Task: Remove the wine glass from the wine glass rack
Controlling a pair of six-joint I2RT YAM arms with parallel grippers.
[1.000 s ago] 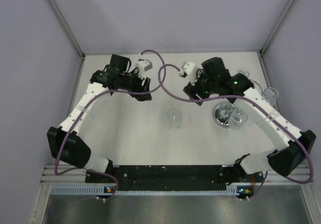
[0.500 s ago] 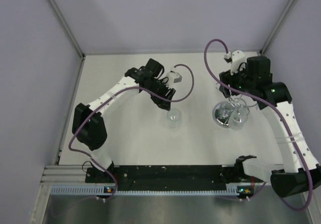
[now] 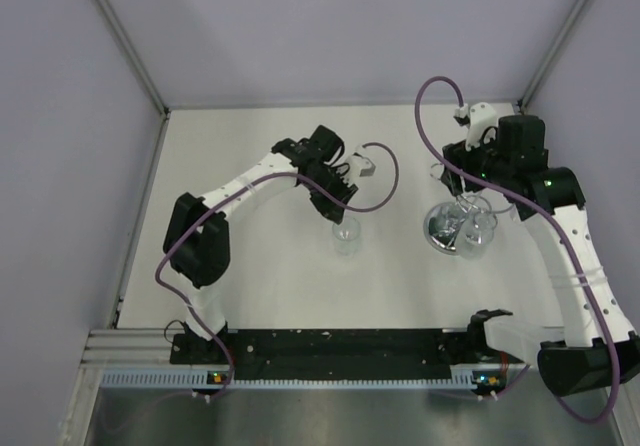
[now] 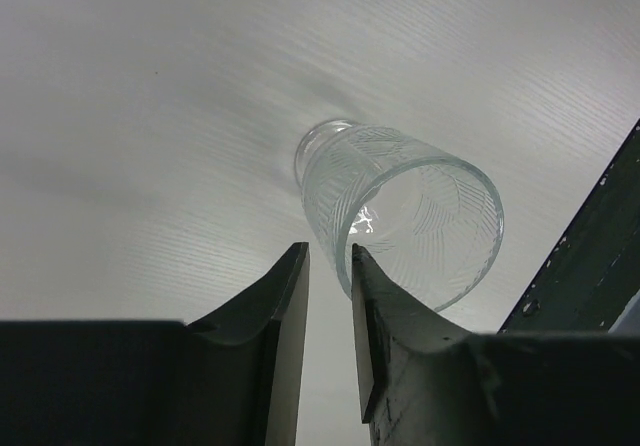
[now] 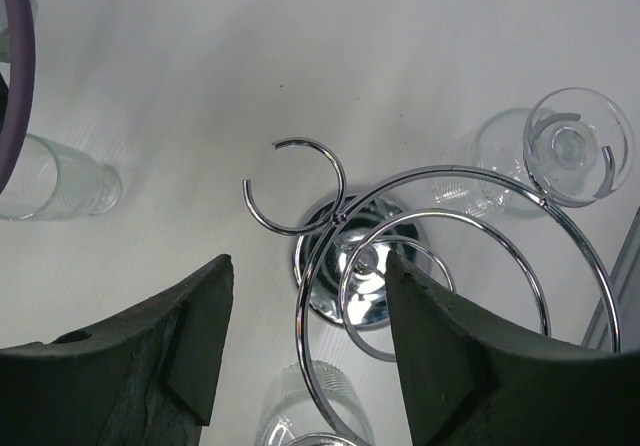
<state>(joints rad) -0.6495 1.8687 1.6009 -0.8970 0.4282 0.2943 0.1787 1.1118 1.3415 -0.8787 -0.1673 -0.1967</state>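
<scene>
**Overhead and wrist views.** The wine glass rack (image 5: 355,266) stands on the right half of the bench (image 3: 260,266), mirror disc base down, with its chrome arms curling outward.

- **Right gripper** (image 5: 308,261): it hangs directly above the rack. Its jaws are spread wide to either side of the central stem and grip nothing. This placement probably serves to survey the rack and choose an approach.
- **Wine glass** (image 5: 572,146): it sits at the rack's outer edge, upper right in the right wrist view. It appears to hang foot-up in an end ring with its bowl below, well off the line of the jaws. Taking it likely calls for a sideways shift, then a slide out through the ring's gap.
- **Left gripper** (image 4: 330,251): it hovers over the middle of the bench, just beside an upright patterned tumbler (image 4: 400,216). Its jaws are drawn almost together with only a slit between them, and they pinch nothing. It appears to be still closing, clear of the right arm's work.

**Count:**
- two arms
- one rack
- one wine glass clearly seen
- one tumbler
- one further clear glass (image 5: 310,411), cut off at the lower edge of the right wrist view, kind not discernible
- one small open ring (image 5: 342,188), empty
</scene>
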